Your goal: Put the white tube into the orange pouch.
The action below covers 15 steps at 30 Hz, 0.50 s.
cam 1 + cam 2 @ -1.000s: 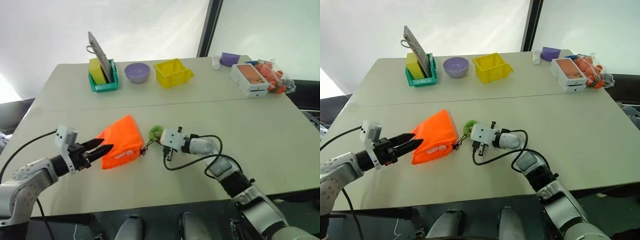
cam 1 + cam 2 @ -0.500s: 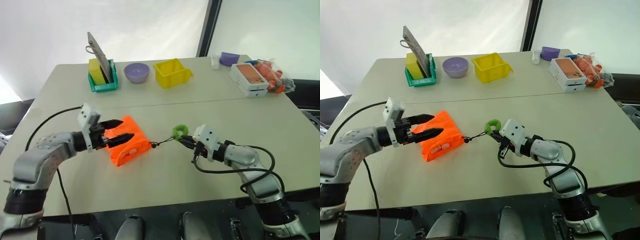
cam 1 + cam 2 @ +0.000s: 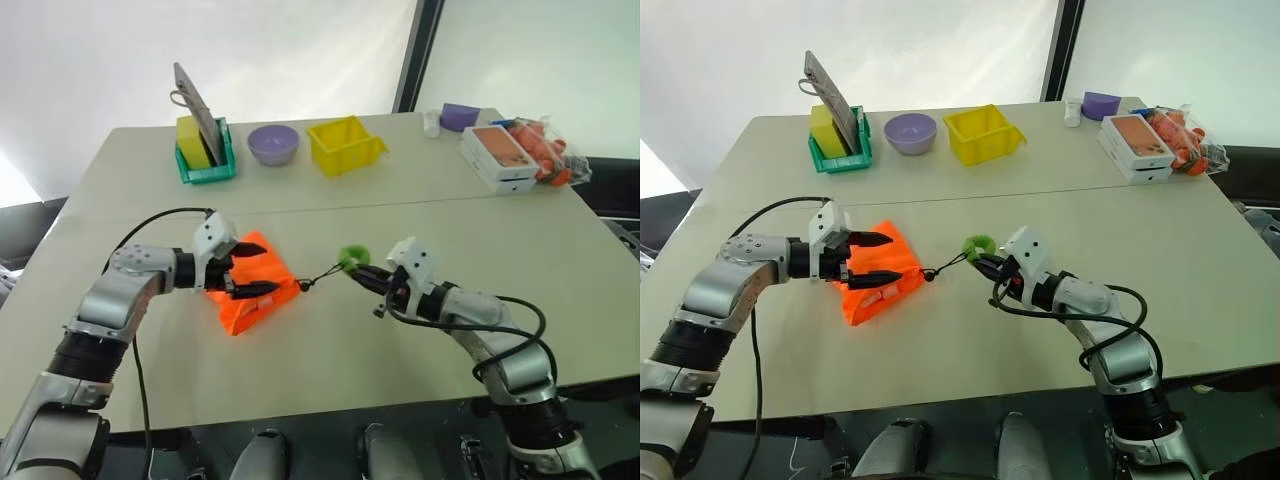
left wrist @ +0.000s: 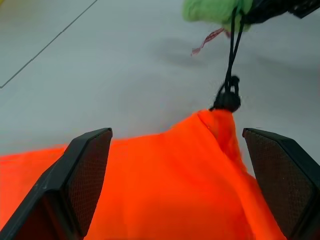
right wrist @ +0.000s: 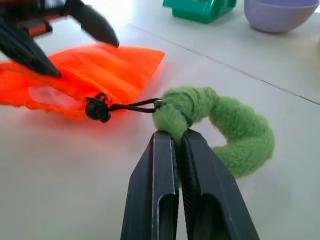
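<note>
The orange pouch (image 3: 252, 287) lies flat on the near half of the table, left of centre. My left gripper (image 3: 264, 271) is open, one black finger over the pouch's far edge and one over its middle; in the left wrist view the pouch (image 4: 175, 195) spreads between those fingers (image 4: 87, 175). My right gripper (image 3: 360, 274) is shut on the green fuzzy ring (image 5: 220, 125), held just above the table right of the pouch. The thin black cord (image 3: 322, 279) runs taut from the ring to the pouch's neck. The white tube is hidden; a pale patch (image 5: 47, 96) shows on the pouch's side.
Along the far edge stand a green bin with a yellow sponge and a leaning flat slab (image 3: 205, 152), a purple bowl (image 3: 273, 144) and a yellow bin (image 3: 345, 146). At the far right are a tiny white bottle (image 3: 431, 123), a white box (image 3: 497, 157) and a bag of orange items (image 3: 545, 150).
My left gripper moved right over the pouch and opened wider. My right gripper pulled the green ring up and away to the right, drawing the cord taut. The pouch turned and shifted slightly.
</note>
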Tool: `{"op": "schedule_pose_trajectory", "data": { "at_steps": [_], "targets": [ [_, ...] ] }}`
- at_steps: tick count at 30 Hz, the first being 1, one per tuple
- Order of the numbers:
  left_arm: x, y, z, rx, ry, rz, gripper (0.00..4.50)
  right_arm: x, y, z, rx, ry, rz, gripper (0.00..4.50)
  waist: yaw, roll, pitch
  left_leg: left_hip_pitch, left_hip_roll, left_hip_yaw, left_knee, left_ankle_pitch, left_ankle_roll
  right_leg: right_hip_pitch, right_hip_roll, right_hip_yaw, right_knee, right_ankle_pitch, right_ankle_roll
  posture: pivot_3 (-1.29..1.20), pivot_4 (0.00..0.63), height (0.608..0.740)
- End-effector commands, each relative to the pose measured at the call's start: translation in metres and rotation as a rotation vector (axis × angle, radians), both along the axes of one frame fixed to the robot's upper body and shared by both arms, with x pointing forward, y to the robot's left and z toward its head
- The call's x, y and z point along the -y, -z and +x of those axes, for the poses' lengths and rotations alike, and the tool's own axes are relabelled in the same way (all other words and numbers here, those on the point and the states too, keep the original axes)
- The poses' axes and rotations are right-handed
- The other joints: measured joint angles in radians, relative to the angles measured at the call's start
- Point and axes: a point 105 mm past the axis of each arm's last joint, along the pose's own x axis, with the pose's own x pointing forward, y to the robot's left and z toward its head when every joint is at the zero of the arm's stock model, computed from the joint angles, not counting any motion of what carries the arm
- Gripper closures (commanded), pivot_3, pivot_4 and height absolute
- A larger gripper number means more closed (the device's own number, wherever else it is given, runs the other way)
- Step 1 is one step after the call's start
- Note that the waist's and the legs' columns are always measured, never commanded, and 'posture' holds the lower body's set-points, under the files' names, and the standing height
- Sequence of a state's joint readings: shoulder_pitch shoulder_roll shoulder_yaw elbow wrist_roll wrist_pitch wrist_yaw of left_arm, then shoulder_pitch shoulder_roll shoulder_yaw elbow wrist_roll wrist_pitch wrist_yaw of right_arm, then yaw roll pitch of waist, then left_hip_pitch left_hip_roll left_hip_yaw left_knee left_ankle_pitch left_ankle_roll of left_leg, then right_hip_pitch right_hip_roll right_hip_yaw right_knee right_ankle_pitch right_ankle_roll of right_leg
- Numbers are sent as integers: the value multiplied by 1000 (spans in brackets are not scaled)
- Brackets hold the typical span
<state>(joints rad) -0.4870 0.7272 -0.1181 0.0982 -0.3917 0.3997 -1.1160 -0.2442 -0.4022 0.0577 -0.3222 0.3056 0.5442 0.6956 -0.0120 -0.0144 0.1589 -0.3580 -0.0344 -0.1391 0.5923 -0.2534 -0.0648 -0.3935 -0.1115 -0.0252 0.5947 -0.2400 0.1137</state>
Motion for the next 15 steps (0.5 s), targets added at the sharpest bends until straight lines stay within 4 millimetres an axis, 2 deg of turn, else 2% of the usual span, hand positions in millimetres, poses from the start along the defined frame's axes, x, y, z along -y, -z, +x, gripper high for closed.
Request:
{"op": "schedule_pose_trajectory", "data": {
  "at_steps": [1, 8, 15],
  "targets": [
    [-6, -11, 0, 53, -23, -23, 34, -2, -21, -7, 35, -30, 75, 4500, 0, 0, 0, 0, 0, 0, 0, 0, 0, 0, 0, 0, 0, 0, 0, 0, 150, 740],
    [-6, -9, -5, 53, -36, -38, 34, -6, -22, -9, 12, -54, 89, 4500, 0, 0, 0, 0, 0, 0, 0, 0, 0, 0, 0, 0, 1, -2, -3, 0, 150, 740],
    [-6, -8, -7, 53, -46, -47, 34, -12, -34, -16, -28, -114, 215, 4500, -1, 0, 0, 1, 0, 0, 0, 0, 0, 0, 0, 0, 1, -1, -2, 0, 150, 740]
  ]
}}
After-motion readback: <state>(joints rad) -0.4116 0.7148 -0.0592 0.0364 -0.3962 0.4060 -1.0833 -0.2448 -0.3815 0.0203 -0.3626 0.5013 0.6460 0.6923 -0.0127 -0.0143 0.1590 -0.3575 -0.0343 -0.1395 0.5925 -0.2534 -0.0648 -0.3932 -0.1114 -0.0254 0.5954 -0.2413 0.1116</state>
